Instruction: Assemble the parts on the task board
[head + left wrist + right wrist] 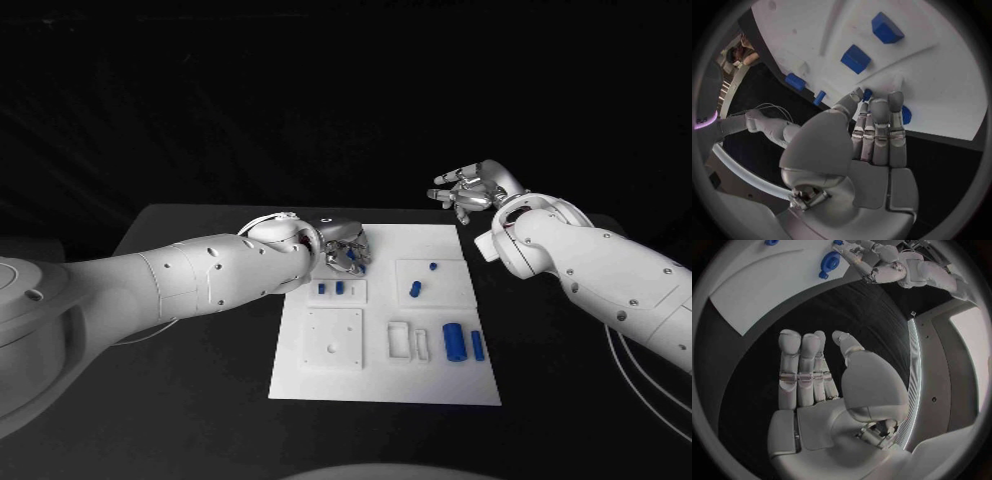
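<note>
A flat, matte white task board (433,385) lies mid-bench on the black bench (188,400), carrying small glossy blue parts: a stubby cylinder (453,341) near the right, blocks (330,289) further back. The left robot hand (343,252) hovers over the board's far left, fingers curled, grasping nothing. The right robot hand (473,190) is raised beyond the far right corner, released.

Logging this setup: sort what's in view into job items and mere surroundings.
Job: task board; blue parts on it; left hand over the board's far corner; right hand, empty, raised beyond it.
Surroundings: black table; cable by the right arm.
</note>
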Motion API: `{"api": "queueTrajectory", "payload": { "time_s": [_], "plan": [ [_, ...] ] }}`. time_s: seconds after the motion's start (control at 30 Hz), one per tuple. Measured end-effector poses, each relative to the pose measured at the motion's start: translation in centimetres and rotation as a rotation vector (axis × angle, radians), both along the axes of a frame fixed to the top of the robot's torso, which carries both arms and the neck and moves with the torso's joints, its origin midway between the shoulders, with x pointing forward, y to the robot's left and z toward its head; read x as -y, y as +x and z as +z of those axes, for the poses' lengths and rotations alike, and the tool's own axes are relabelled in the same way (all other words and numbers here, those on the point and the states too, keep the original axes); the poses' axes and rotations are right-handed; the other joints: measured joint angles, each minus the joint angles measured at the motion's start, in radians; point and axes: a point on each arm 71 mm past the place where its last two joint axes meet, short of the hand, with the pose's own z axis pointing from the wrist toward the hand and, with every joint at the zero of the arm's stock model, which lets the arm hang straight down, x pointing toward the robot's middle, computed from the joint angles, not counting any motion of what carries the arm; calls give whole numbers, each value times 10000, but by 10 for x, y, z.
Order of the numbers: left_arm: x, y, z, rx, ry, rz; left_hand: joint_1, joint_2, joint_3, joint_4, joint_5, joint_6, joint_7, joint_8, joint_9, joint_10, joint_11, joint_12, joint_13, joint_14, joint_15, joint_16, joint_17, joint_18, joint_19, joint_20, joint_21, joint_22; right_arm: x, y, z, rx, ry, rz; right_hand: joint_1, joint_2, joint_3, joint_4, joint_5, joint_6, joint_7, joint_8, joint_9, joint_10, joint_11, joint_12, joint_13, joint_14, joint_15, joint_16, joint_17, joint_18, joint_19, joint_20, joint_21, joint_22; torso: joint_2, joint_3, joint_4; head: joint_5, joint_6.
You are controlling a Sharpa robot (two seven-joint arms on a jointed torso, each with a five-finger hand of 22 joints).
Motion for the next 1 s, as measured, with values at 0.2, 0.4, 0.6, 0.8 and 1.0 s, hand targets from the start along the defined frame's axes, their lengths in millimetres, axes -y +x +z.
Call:
{"api": "queueTrajectory", "payload": {
  "time_s": [0.2, 0.4, 0.6, 0.8, 1.0],
  "plan": [
    [1, 0, 0, -17, 81, 45, 0, 0, 50, 50, 0, 132, 75, 0, 0, 0, -1, 0, 0, 0, 0, 0, 0, 5, 0, 1, 0, -1, 0, 0, 0, 9, -35, 17, 0, 0, 0, 0, 0, 0, 0, 0, 0, 1, 1, 0, 0, 0, 0, 0, 0, -1, 0, 0, 0, -1, -2, 0, -7, -7, 9],
    [1, 1, -2, -68, 318, 118, 0, 0, 102, 54, 0, 294, 76, 0, 1, 0, -3, 0, -1, 37, 37, 70, 0, 13, 39, 39, 71, -2, 0, 0, 0, 7, -59, 34, 0, 0, 0, 0, 0, -1, -1, 0, 0, 1, 2, 0, -1, 0, 0, 0, 0, -2, 0, 0, 0, -1, -3, -3, -11, -14, 11],
    [1, 2, -1, -114, 490, 123, 0, 1, 210, 81, 0, 348, 133, 0, 1, 189, -75, -7, -30, 37, 37, 70, 1, 70, 39, 38, 72, -2, 0, 0, 0, -5, -77, 44, 0, 0, 0, 0, 0, 21, 21, 0, 0, 19, 19, 0, -1, 0, 0, 0, 0, -4, 0, 0, 0, -2, -3, -5, -11, -58, 4],
    [2, 2, 0, -167, 590, 111, 35, 83, 311, 96, -25, 387, 101, 0, 1, 246, -102, -9, -18, 76, -2, 89, 1, 88, 39, 39, 144, -3, 0, 0, 0, -21, -89, 55, 0, 0, 54, -54, 0, 21, 21, 0, 0, 22, 22, 0, 12, 0, 0, 0, 0, -5, 0, 0, 0, 20, -3, -8, -1, -71, -1],
    [1, 3, 0, -206, 642, 125, 154, 299, 509, 57, -367, 734, 36, -1, -1, 673, -238, -36, 6, 317, -121, 116, 1, 90, 131, -54, 268, -4, -1, 0, 0, -39, -92, 83, 0, 0, 54, -54, -48, 22, 20, 0, 0, 36, 36, 0, 14, 0, 0, 0, 0, -6, 0, 0, 0, 20, -2, -8, 0, -45, -7]
  ]
}}
